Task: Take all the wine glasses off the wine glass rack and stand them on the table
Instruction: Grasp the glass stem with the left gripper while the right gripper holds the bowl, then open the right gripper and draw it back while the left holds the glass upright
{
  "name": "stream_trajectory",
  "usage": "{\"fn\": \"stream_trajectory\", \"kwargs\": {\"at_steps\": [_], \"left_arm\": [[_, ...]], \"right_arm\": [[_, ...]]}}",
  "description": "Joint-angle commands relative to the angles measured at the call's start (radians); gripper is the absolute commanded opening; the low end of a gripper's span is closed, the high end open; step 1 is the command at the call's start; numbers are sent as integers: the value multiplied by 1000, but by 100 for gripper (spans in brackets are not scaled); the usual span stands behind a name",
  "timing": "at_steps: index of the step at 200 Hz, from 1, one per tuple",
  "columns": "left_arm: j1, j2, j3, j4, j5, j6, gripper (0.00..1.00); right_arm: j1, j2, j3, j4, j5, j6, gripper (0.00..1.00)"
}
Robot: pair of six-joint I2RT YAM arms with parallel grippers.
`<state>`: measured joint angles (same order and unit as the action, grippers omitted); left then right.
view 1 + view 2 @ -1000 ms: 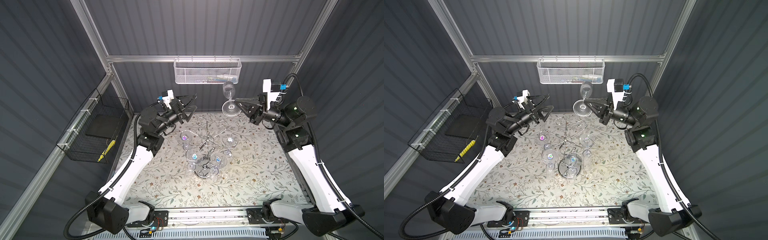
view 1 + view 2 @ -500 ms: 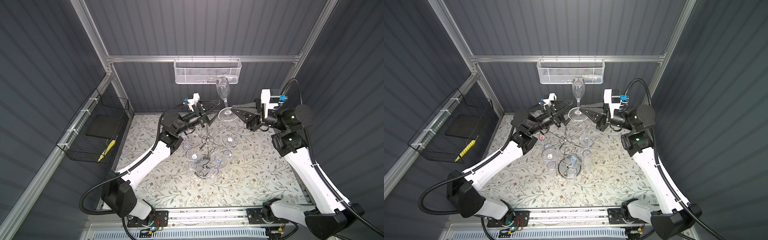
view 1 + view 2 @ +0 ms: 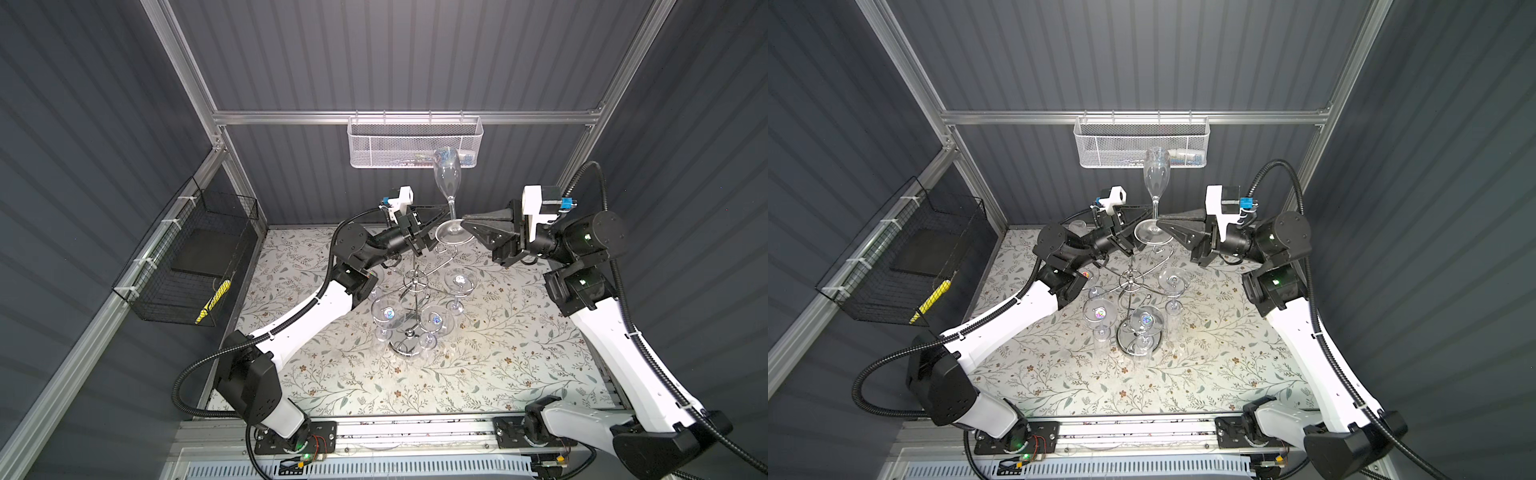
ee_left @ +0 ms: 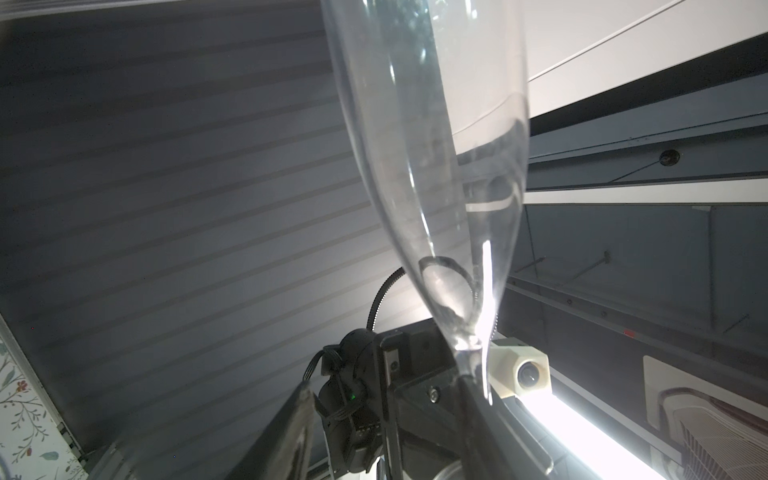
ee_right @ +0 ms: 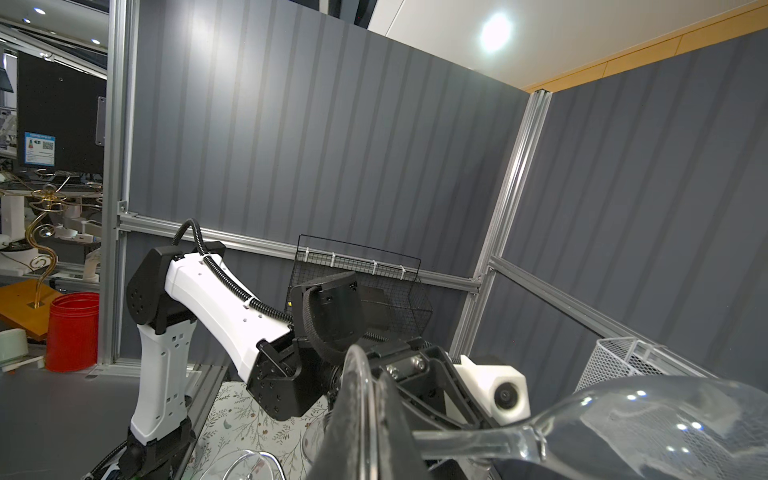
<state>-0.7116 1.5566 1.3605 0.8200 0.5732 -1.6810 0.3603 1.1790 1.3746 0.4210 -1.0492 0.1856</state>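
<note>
A clear wine glass (image 3: pixel 446 174) (image 3: pixel 1156 174) stands upright in the air above the chrome wine glass rack (image 3: pixel 415 286) (image 3: pixel 1131 282). My right gripper (image 3: pixel 464 222) (image 3: pixel 1158 226) is shut on the rim of its round foot, which sits edge-on between the jaws of the right gripper (image 5: pixel 368 395) in the right wrist view. My left gripper (image 3: pixel 440 224) (image 3: pixel 1142 228) reaches in from the opposite side, its jaws part open on either side of the stem. In the left wrist view the glass (image 4: pixel 436 166) rises along one finger, with a gap to the other finger.
Several more glasses (image 3: pixel 386 311) hang upside down from the rack's arms over the floral tabletop (image 3: pixel 519 353). A white mesh basket (image 3: pixel 415 141) hangs on the back rail just behind the raised glass. A black wire basket (image 3: pixel 187 257) is fixed to the left wall.
My left arm has swung in from the left to the glass stem and its jaws have narrowed. The right gripper has carried the glass slightly toward the middle and set it upright.
</note>
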Motion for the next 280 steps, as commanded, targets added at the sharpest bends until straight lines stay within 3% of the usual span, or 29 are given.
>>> {"fn": "stream_trajectory", "kwargs": {"at_steps": [1,115,179,201,280], "left_arm": [[-11,4,44,72,5,-17,54],[-12,-32,3,105,14,3,59],[-11,-37,-14,126,16,3,55],[-14,-32,-15,129,14,-3,49],[-17,-19,-34,189,1,-46,13]], "right_arm": [[12,-23,-3,-22,-3,-43,0],[12,-28,9,-68,27,-72,0],[30,-28,-1,-131,0,-100,0],[41,-28,4,-172,2,-132,0],[59,-28,6,-234,19,-191,0]]}}
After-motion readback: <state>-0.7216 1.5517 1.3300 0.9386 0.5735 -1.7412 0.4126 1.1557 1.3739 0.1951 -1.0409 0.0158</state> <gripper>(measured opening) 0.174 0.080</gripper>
